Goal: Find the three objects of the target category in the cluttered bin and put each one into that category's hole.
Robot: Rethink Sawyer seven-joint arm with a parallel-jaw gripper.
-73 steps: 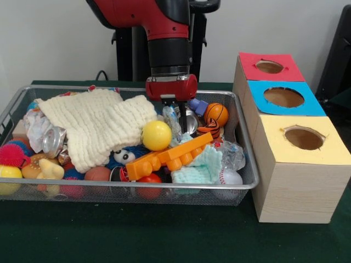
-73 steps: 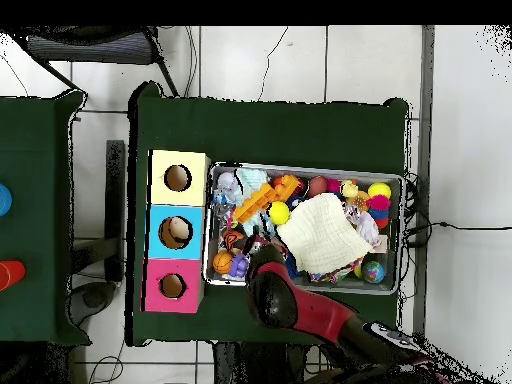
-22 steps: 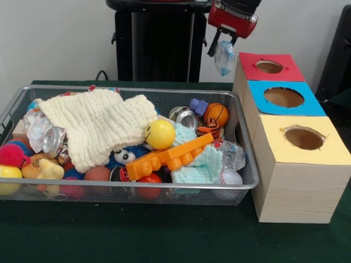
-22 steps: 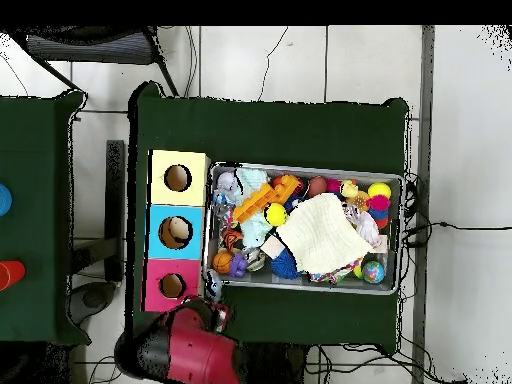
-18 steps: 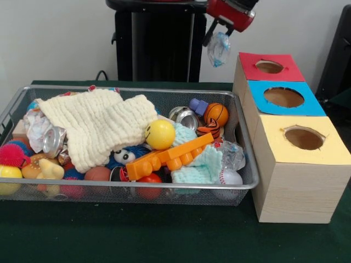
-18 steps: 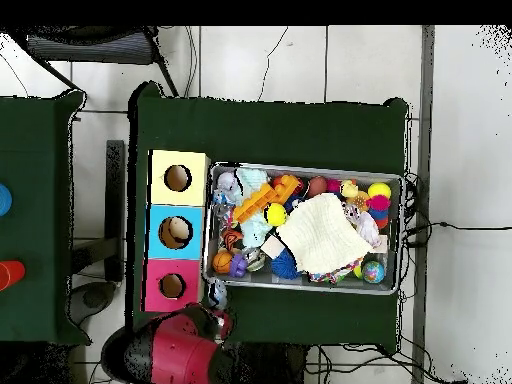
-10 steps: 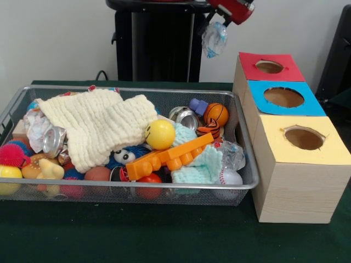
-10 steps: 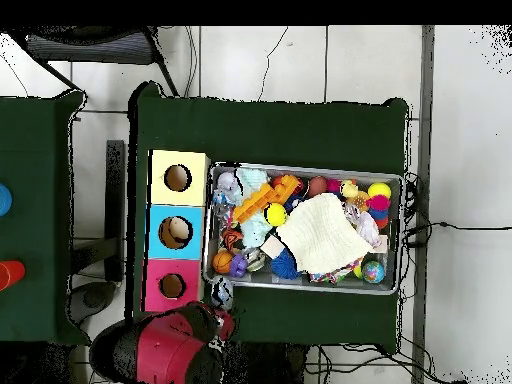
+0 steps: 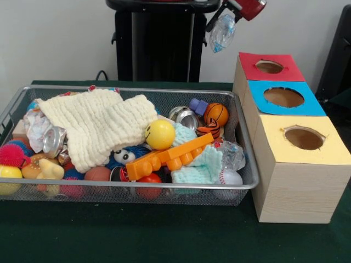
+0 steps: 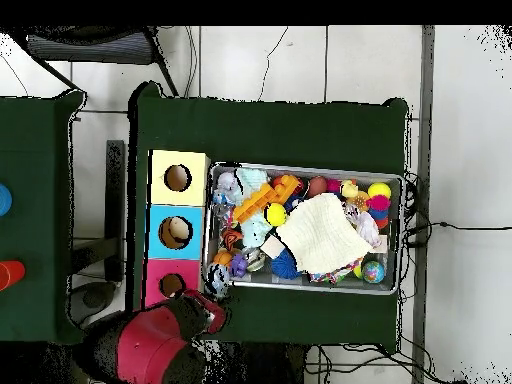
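While the crumpled clear plastic piece (image 9: 222,32) hangs from the gripper (image 9: 229,12) high at the top of the front view, the step in hand reads as the carry from bin to box; the jaws are clamped on its upper end, and it dangles just below and slightly left of them; the piece sits in the air left of the red-topped hole (image 9: 269,67), above the far right corner of the wire bin (image 9: 137,186), touching neither; the box row runs red far, then the blue-topped hole (image 9: 283,97), then the yellow-topped hole (image 9: 304,138) nearest; which hole belongs to this category cannot be told from the views, though red is closest to the load; next move, by my judgement, calls for a shift right until the piece hangs over the chosen opening, then a descent and release; the piece is limp and wider than its grip point, so it may catch on the hole's rim; in the overhead view the load shows beside the gripper near the red end of the box; the bin remains crowded, with a cream knitted cloth (image 9: 93,123), a yellow ball (image 9: 159,135) and an orange toy brick (image 9: 167,156).
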